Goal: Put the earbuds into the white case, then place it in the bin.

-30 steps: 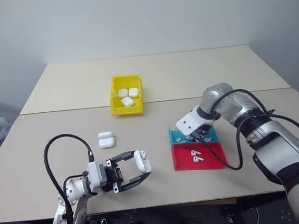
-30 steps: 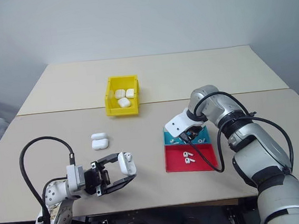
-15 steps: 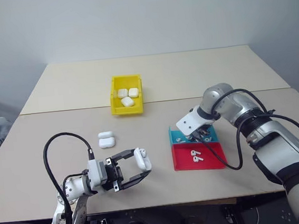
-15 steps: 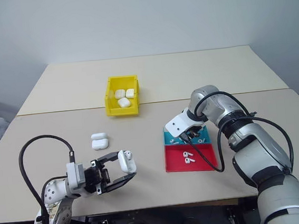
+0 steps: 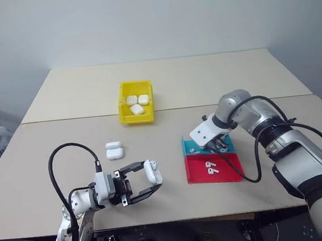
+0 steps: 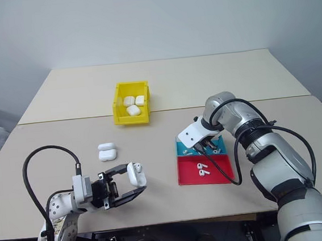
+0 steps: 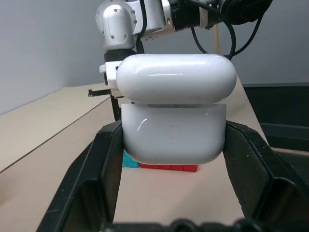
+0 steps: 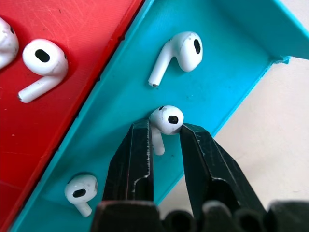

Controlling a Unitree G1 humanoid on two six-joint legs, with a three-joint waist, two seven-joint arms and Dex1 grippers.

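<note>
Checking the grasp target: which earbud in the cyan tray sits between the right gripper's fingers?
The middle earbud, pinched by the right gripper; the other two lie free in the cyan tray.

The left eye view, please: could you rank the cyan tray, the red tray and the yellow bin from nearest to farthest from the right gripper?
1. Cyan tray: the right gripper is down inside it.
2. Red tray: adjoining the cyan tray on the robot's side.
3. Yellow bin: farther up the table, toward the robot's left, with white cases inside.
</note>
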